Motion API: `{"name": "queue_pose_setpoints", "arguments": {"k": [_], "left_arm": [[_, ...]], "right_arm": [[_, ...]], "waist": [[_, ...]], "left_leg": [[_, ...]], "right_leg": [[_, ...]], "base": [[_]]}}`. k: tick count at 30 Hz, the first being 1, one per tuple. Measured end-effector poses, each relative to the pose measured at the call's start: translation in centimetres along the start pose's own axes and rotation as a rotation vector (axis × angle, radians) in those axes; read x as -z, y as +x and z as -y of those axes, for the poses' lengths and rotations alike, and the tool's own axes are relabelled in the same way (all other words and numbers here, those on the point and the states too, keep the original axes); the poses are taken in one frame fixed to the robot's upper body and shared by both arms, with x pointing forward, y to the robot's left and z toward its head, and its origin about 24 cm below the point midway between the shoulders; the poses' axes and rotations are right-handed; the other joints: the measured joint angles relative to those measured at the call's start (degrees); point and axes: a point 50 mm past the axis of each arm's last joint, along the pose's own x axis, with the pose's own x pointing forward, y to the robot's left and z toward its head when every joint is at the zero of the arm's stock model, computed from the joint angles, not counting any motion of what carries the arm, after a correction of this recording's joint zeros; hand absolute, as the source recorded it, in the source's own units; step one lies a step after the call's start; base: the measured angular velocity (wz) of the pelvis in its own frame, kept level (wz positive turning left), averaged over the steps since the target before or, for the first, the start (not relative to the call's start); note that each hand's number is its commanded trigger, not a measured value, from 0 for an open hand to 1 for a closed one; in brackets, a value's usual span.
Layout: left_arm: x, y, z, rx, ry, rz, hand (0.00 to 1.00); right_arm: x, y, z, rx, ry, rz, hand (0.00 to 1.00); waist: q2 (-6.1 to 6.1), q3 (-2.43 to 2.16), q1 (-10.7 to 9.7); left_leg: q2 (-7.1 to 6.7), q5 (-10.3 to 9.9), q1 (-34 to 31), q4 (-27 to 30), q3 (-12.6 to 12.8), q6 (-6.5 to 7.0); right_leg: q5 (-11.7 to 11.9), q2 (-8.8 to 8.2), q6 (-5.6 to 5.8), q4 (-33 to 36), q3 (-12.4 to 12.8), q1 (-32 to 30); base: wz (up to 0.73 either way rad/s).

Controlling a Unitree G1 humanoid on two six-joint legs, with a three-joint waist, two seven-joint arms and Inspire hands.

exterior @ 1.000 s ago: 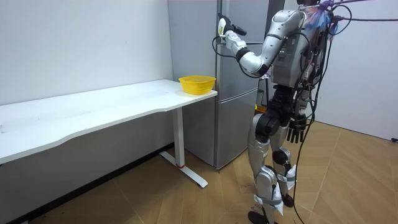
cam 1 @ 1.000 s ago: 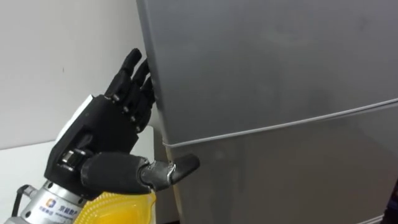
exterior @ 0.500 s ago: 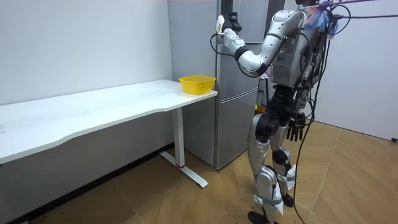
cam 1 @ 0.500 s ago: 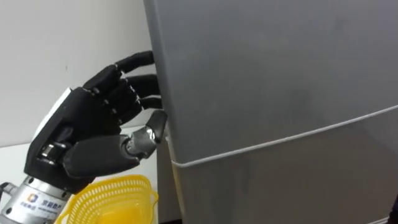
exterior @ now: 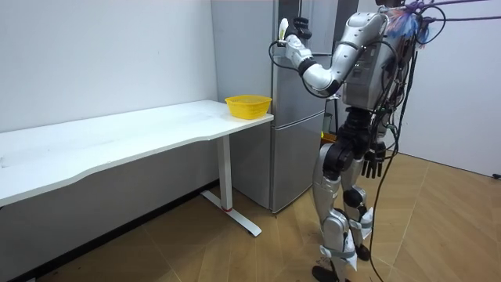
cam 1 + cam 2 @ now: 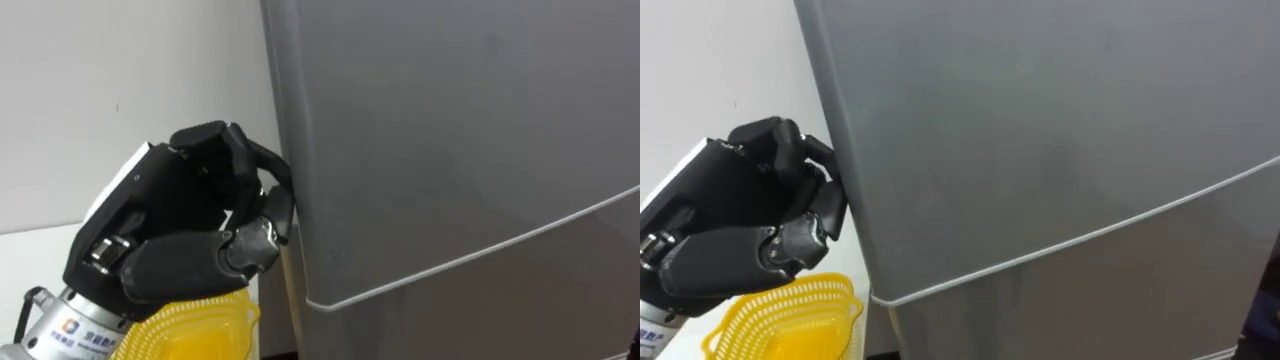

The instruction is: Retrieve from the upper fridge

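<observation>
The step in hand is opening the upper fridge door (image 6: 450, 140). The robot stands close before the grey fridge (image 5: 293, 149), at the right end of the white table (image 5: 117, 137). Its left hand (image 6: 190, 230) is raised to the door's left edge, fingers curled round that edge and thumb folded in beside them, so it grips the door itself. The door is slightly ajar: its lower left corner has swung out from the lower door (image 6: 520, 310). Whatever is to be fetched is hidden behind it. A yellow basket (image 6: 200, 330) sits on the table just below the left hand. The right hand (image 5: 374, 163) hangs at the robot's side, fingers loose and holding nothing. Next, I judge, the left hand must pull the edge outward and swing the door wide, keeping its hold so the edge does not slip free.
</observation>
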Motion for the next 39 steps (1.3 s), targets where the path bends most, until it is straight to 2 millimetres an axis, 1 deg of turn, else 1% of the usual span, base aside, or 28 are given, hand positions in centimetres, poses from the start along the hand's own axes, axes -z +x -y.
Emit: {"name": "queue_pose_setpoints", "arguments": {"k": [2,5,7,11,14,15,16,17,18,22,28,33,39], "left_arm": [[0.0,0.0,0.1,0.015,-0.015,0.003,1.00],[0.1,0.1,0.4,0.048,-0.038,0.008,0.80],[0.2,0.1,0.7,0.077,-0.070,0.015,0.70],[0.4,0.3,1.3,0.122,-0.109,0.026,0.66],[0.7,0.6,2.1,0.172,-0.147,0.028,0.58],[0.9,0.7,2.4,0.189,-0.158,0.024,0.47],[1.0,0.8,2.7,0.209,-0.181,0.027,0.32],[1.0,0.9,2.8,0.218,-0.186,0.028,0.07],[1.0,1.1,3.1,0.238,-0.196,0.033,0.00],[1.0,1.5,4.1,0.299,-0.222,0.046,0.00],[1.0,2.0,5.0,0.356,-0.236,0.051,0.00],[1.1,2.0,5.4,0.387,-0.261,0.055,0.00],[1.1,2.0,5.5,0.393,-0.271,0.056,0.00]], "right_arm": [[0.0,0.0,0.0,0.000,-0.007,-0.002,0.00],[0.1,0.0,-0.1,0.000,-0.014,-0.005,0.00],[-0.1,0.0,-0.1,0.000,-0.019,-0.002,0.00],[-0.3,0.0,-0.1,0.000,-0.034,0.001,0.00],[-0.5,0.0,-0.1,0.000,-0.052,0.002,0.00],[-0.5,0.0,-0.1,0.000,-0.056,0.003,0.00],[-0.5,0.0,-0.2,0.002,-0.065,0.003,0.00],[-0.5,0.0,-0.2,0.004,-0.071,0.003,0.00],[-0.6,0.0,-0.2,0.005,-0.071,0.004,0.00],[-0.7,0.0,-0.1,0.007,-0.072,0.009,0.00],[-0.8,0.0,-0.1,0.011,-0.074,0.017,0.00],[-0.8,0.0,-0.1,0.023,-0.075,0.024,0.00],[-1.1,0.0,0.0,0.030,-0.075,0.043,0.00]], "waist": [[-0.02,-0.10,0.0],[-0.18,-0.11,0.0],[-0.22,-0.08,0.0],[-0.30,-0.02,-0.1],[-0.36,0.04,-0.2],[-0.36,0.04,-0.2],[-0.37,0.05,-0.2],[-0.37,0.05,-0.2],[-0.36,0.06,-0.2],[-0.22,0.06,-0.8],[0.10,0.00,-1.6],[0.07,0.02,-1.8],[-0.09,0.11,-2.7]], "left_leg": [[0.00,0.0,0.1,0.0,0.1,0.00],[0.00,0.0,0.2,0.0,0.1,0.00],[0.00,0.0,0.1,-0.1,0.1,0.00],[-0.01,0.0,0.2,-0.1,0.1,0.00],[-0.01,0.0,0.1,-0.1,0.1,0.00],[-0.01,0.0,0.2,-0.1,0.1,0.00],[-0.01,0.0,0.2,-0.1,0.2,0.00],[-0.01,0.0,0.2,-0.1,0.2,0.00],[-0.01,0.0,0.1,0.0,0.2,0.00],[0.00,0.0,0.1,0.0,0.5,0.00],[0.04,0.0,0.2,0.0,1.5,0.00],[0.04,0.0,0.3,-0.1,1.6,0.00],[0.04,0.0,0.2,-0.1,1.6,0.00]], "right_leg": [[0.0,0.00,0.01,0.0,0.1,0.0],[0.0,0.02,0.01,0.1,0.2,0.2],[0.1,0.02,0.04,0.1,0.3,0.4],[0.1,0.02,0.03,0.0,0.3,0.7],[0.1,0.00,0.04,0.0,0.2,0.8],[0.1,0.01,0.04,0.0,0.3,0.8],[0.1,0.01,0.04,0.0,0.4,0.7],[0.1,0.01,0.04,0.0,0.4,0.7],[0.1,0.01,0.05,-0.1,0.4,0.7],[0.1,0.01,0.07,-0.1,0.5,0.3],[0.1,0.02,0.09,0.0,1.2,-0.3],[0.1,0.03,0.09,0.0,1.3,-0.4],[0.1,0.02,0.09,0.0,1.3,-0.2]], "base": [[0.00],[0.00],[0.00],[0.00],[0.01],[0.00],[0.00],[0.00],[0.00],[0.00],[-0.06],[-0.01],[0.00]]}}
